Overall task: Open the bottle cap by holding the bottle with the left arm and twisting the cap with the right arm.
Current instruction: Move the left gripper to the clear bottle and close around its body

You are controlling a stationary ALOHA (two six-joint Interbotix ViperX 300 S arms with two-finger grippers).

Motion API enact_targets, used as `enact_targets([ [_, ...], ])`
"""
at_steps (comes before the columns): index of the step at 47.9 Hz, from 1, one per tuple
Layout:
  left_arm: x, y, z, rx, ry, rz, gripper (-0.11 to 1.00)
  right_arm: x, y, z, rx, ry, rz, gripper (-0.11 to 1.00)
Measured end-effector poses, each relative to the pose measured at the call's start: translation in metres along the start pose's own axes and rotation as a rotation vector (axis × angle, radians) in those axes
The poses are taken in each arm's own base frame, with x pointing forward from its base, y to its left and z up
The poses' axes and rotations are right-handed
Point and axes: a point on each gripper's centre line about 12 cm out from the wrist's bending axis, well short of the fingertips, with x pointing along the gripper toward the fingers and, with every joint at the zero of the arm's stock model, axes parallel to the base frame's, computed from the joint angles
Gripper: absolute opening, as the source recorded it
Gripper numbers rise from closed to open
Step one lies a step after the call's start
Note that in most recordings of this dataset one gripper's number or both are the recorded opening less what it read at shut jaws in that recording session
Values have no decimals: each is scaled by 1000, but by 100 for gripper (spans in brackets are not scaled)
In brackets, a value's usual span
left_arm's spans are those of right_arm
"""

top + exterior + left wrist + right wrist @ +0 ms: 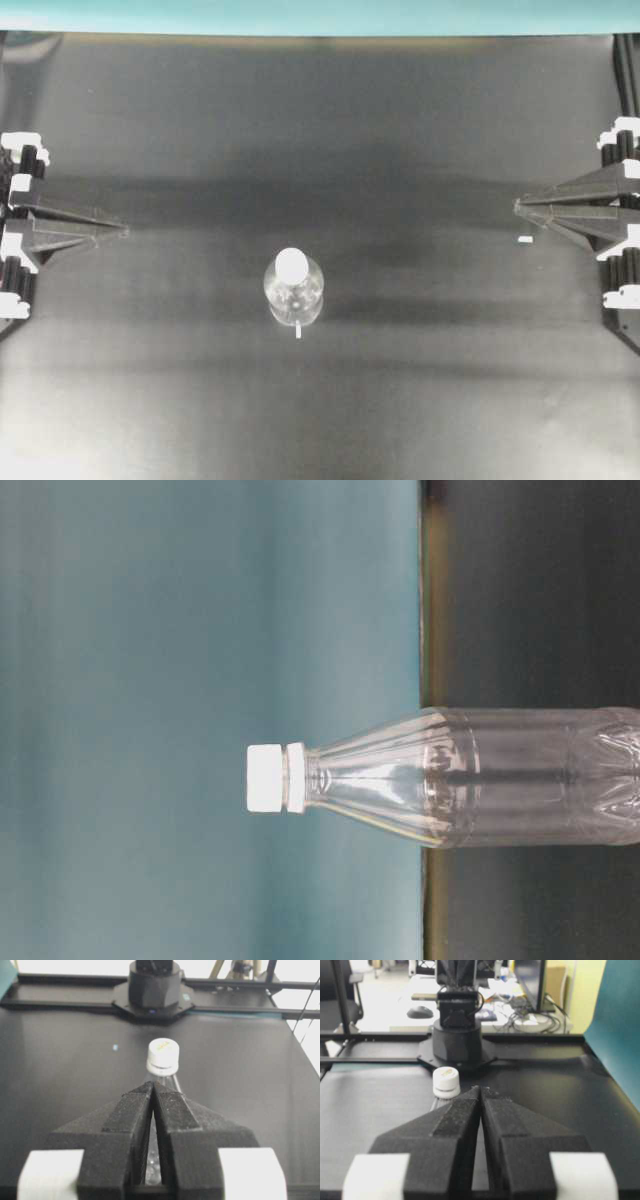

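A clear plastic bottle (293, 290) stands upright in the middle of the black table, its white bottle cap (291, 264) on top. The table-level view, turned on its side, shows the bottle (480, 777) and the cap (266, 778) close up. My left gripper (124, 229) rests at the far left edge, shut and empty, its tips pointing toward the bottle. In the left wrist view the gripper (153, 1085) lines up with the cap (163, 1056) some way ahead. My right gripper (518, 206) sits at the far right edge, also shut with nothing in it. Its wrist view shows the gripper (480, 1089) and the cap (445, 1081) beyond, slightly left.
A tiny white scrap (525, 240) lies on the table just below the right gripper's tip. Another small white strip (298, 331) lies at the bottle's near side. The opposite arm's black base (153, 987) stands at the table's far edge in each wrist view.
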Motion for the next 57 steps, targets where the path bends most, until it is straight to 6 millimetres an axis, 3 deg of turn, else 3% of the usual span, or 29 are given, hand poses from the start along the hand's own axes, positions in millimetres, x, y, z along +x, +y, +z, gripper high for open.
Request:
enact_targets([
  [4,8,-1,9,31,-8,-6,8,3,-1,-1,13,25,-5,1],
  [11,33,-1,19,46,14,-10,9,21,-2,-5,35,176,-11,0],
  [24,76,-1,13,46,72,-14,11,42,-1,-9,37,307,-9,0],
  [28,90,-3,8,46,83,-20,25,44,-1,-11,37,313,-9,0],
  [36,117,-8,0,32,82,-38,76,47,-1,-15,38,333,-10,0],
  [41,135,-11,-4,12,67,-46,97,48,-1,-16,40,334,-10,0],
  [47,151,-13,-17,-15,71,-51,97,48,-1,-16,43,334,-11,0],
  [57,166,-18,-59,-57,131,-60,97,47,-1,-14,49,328,-11,0],
])
